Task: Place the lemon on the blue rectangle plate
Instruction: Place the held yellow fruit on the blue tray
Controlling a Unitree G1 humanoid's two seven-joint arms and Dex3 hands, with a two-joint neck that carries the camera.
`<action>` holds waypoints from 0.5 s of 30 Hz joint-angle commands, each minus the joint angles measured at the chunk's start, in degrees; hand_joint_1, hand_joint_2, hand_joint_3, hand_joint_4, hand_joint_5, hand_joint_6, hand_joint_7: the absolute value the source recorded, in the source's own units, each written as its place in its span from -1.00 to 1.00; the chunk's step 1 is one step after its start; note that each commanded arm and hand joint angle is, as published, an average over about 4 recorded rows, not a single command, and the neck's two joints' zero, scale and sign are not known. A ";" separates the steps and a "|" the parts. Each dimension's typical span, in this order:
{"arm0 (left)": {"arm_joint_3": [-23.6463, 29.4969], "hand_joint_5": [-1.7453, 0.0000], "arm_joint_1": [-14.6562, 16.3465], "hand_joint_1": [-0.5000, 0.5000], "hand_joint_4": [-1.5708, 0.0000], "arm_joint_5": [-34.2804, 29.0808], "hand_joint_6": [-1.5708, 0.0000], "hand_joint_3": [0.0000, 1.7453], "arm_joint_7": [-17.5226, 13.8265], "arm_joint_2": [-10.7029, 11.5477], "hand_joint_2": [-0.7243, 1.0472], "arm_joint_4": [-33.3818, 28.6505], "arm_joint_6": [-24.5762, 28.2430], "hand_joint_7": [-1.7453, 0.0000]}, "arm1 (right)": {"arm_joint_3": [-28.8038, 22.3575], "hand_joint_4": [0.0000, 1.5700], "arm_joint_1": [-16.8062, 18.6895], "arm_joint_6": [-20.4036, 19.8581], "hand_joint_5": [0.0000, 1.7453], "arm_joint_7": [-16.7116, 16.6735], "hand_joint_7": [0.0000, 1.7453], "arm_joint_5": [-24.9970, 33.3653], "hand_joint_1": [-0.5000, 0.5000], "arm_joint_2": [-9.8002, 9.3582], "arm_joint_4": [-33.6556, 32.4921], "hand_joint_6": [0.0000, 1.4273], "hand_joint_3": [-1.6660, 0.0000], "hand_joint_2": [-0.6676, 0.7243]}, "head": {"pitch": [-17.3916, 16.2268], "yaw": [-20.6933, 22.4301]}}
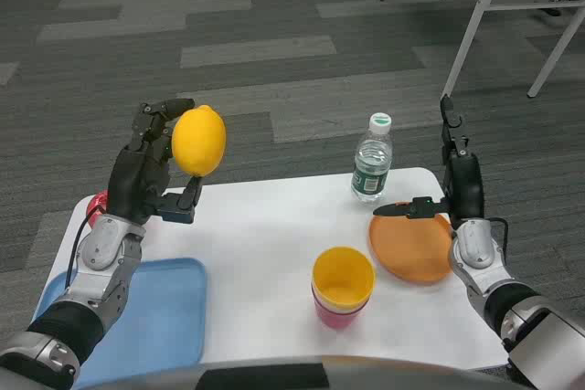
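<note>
A yellow lemon (199,140) is lifted above the table's left side, held between the fingers and thumb of my left hand (151,171). The blue rectangle plate (160,317) lies at the table's near left corner, below and slightly nearer than the lemon, with nothing on it. My right hand (454,182) stands upright over the far edge of an orange plate, fingers apart and holding nothing.
An orange round plate (411,248) lies at the right. A yellow cup (343,282) stacked in a pink one stands near the middle front. A water bottle (372,160) stands at the back. A red object (95,204) shows behind my left wrist.
</note>
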 commanded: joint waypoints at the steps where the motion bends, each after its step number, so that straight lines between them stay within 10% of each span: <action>1: 0.23 -1.00 0.29 0.20 0.67 0.32 0.70 1.00 -0.09 -0.01 0.80 -0.31 0.60 -0.68 | -0.08 -1.00 -1.96 0.37 -1.00 -0.16 -1.00 0.23 -0.75 -0.54 1.18 -1.00 0.90 -0.09 | -0.90 -0.52; 15: 0.23 -1.00 0.64 0.20 0.67 0.41 0.70 1.00 -0.09 -0.19 0.75 -0.58 0.60 -0.68 | -0.08 -1.00 -1.83 0.37 -1.00 -0.07 -1.00 0.23 -0.75 -0.50 0.92 -1.00 0.90 -0.09 | -0.37 -0.31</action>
